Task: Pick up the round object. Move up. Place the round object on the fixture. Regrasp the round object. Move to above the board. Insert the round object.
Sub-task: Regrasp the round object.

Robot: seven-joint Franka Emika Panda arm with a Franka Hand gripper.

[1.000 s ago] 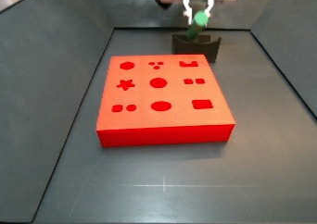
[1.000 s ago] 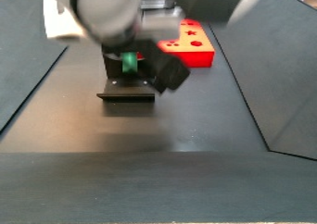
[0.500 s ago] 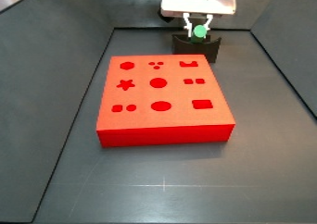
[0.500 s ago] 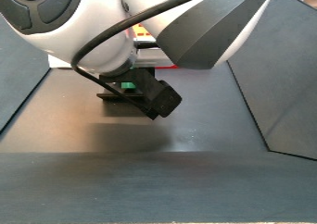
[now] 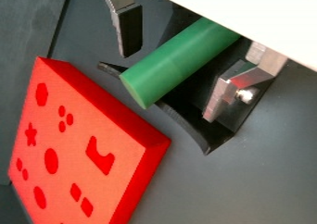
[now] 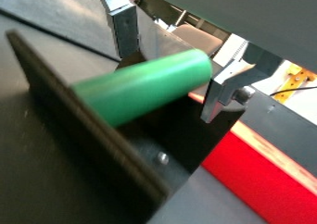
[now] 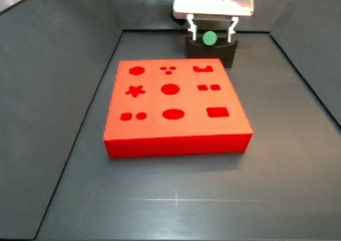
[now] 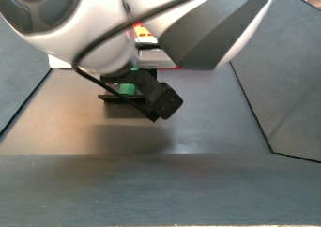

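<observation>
Fingers of your gripper sit on both sides of the green round peg, and you can see gaps in both wrist views, so the jaws look fully open. Your gripper is at the fixture, at 12 o'clock from the red board in a side view. The peg lies on its side, on the fixture's dark notch. The board lies just beside the fixture.
</observation>
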